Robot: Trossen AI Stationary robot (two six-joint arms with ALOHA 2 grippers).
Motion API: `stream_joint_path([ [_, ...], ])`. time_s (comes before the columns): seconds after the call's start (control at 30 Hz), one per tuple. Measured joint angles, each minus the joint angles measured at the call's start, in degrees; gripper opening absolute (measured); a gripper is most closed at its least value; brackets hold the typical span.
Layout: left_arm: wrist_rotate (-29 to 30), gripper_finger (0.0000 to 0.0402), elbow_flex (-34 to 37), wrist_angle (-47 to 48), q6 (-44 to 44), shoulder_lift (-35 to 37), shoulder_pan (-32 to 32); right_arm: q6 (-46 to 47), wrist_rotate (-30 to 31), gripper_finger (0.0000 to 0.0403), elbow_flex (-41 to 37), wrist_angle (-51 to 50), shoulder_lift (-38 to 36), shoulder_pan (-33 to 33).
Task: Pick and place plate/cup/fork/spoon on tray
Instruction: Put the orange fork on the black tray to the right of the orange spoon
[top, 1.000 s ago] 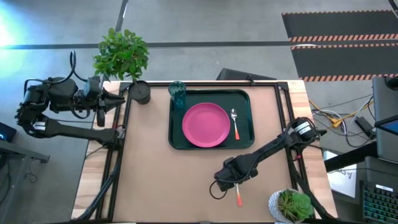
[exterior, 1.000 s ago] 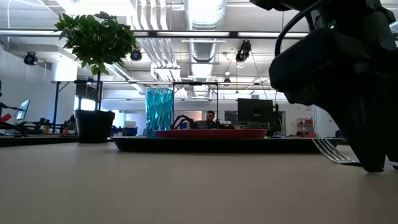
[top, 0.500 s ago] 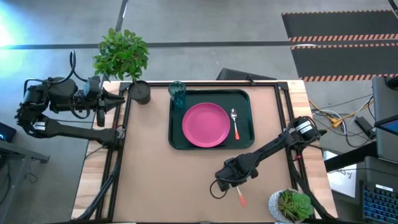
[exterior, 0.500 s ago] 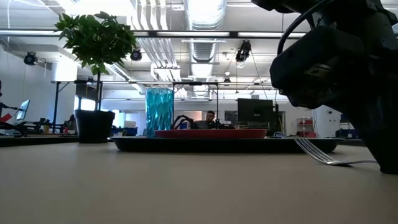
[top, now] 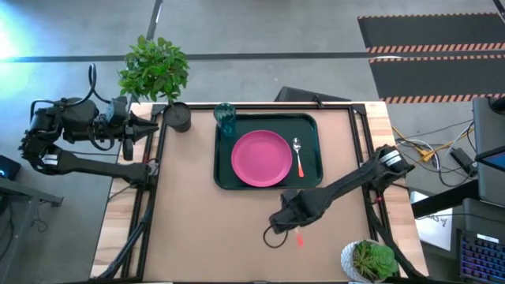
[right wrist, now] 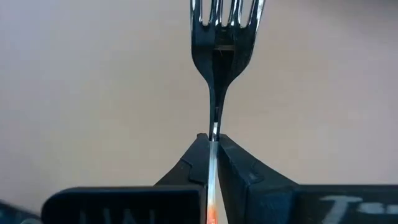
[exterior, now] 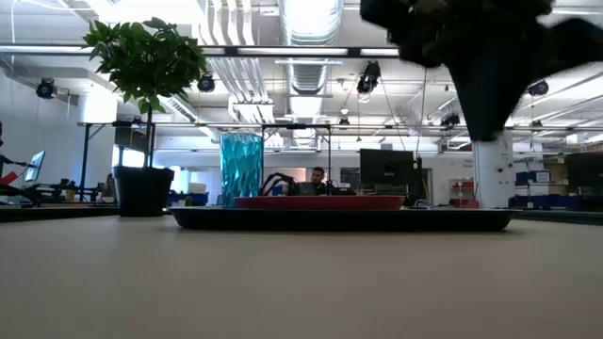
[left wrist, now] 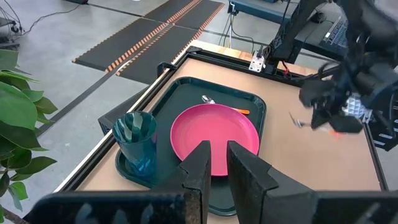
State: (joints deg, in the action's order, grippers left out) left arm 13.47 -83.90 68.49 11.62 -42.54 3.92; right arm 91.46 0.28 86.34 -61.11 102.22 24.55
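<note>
The dark green tray (top: 223,178) sits at the table's far middle. It carries the pink plate (top: 260,158), the teal cup (top: 225,118) in its far left corner, and the spoon (top: 298,155) right of the plate. My right gripper (top: 289,224) hangs over the table just near of the tray, shut on the fork (right wrist: 222,37). The fork's orange handle end (top: 299,239) sticks out toward the near edge. My left gripper (top: 156,123) waits at the table's far left corner, open by a narrow gap (left wrist: 217,163) with nothing in it. My right gripper pinches the fork's thin metal neck (right wrist: 214,127) between its two fingers, just behind the tines, coming from above. The fork runs through the gap, with the tines (right wrist: 225,14) beyond the fingertips and the orange handle (right wrist: 211,214) back between the fingers. It is lifted clear of the table.
A dark pot with a leafy plant (top: 175,116) stands left of the cup. A white pot with a plant (top: 368,260) stands at the near right corner, close to my right arm. The brown tabletop left of my right gripper is bare. A person (exterior: 318,177) sits in the room beyond.
My right gripper has taken the fork off the table. The tines tipped up first, then the gripper rose and drew a little toward the tray. The fork now hangs clear of the table.
</note>
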Motion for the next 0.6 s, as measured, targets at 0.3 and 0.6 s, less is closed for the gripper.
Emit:
stream_joint_path([
  [0.3,0.0,0.0034,0.0,0.0,0.0,0.0,0.0,-4.7,14.6,0.0009,5.1,-17.4,-11.1,-6.7],
  [0.6,0.0,0.0034,0.0,0.1,0.0,0.4,0.0,-20.4,17.5,0.0009,1.9,-17.6,-18.1,-22.4],
])
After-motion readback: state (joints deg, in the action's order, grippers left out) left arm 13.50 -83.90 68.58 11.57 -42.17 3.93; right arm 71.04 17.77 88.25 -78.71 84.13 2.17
